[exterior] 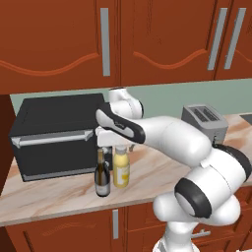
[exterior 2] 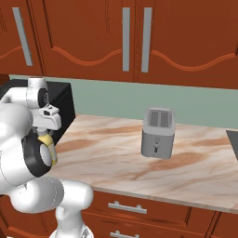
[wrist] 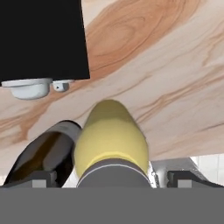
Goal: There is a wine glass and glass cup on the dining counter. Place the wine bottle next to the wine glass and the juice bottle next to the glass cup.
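End effector (wrist: pixel 109 178) released, jaws wide, straddling juice bottle (exterior: pixel 121 166) from above for a grasp. Bottle upright on worktop (exterior: pixel 59 194), just beside wine bottle (exterior: pixel 102 174), fronting black microwave (exterior: pixel 54 135).

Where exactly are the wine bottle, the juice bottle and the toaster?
wine bottle (exterior: pixel 102 178), left base view, on its pale label.
juice bottle (exterior: pixel 121 170), left base view, on its yellow body.
toaster (exterior 2: pixel 158 135), right base view, on its grey front face.
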Available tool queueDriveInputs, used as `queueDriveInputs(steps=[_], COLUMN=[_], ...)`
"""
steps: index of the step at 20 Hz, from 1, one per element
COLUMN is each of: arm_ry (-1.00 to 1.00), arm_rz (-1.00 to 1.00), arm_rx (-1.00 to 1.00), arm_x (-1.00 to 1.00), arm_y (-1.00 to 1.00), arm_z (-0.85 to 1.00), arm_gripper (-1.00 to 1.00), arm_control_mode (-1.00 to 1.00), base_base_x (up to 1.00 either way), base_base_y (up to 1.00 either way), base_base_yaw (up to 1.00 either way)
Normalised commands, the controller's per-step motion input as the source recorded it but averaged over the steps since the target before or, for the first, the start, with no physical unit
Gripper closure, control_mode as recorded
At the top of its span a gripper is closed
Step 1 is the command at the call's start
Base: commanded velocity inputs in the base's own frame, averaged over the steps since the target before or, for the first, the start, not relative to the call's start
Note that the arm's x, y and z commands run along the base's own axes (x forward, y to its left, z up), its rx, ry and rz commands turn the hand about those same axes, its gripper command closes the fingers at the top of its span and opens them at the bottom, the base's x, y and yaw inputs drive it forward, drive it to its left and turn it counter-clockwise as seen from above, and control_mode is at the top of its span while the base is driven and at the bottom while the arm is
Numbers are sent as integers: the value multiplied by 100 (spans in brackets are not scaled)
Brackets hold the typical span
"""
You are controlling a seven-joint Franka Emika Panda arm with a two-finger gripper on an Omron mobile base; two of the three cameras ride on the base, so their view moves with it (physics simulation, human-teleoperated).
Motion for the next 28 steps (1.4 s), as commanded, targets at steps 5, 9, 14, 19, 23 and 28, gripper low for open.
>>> queueDriveInputs(steps=[5, 9, 14, 19, 23, 28], arm_ry=[0, 0, -1, -6, -9, -9], arm_rz=[-1, -1, -4, -1, 0, 0], arm_rx=[-7, -9, -8, 0, 1, 8], arm_x=[-14, -17, -19, -29, -42, -56], arm_y=[0, 0, 0, -7, -9, -18], arm_z=[-5, -1, 2, 39, 53, 46], arm_gripper=[100, 100, 100, 100, 100, 100], arm_control_mode=[-100, -100, -100, -100, -100, -100], base_base_x=[0, 0, 0, 0, 0, 0], base_base_y=[0, 0, 0, 0, 0, 0], base_base_yaw=[0, 0, 0, 0, 0, 0])
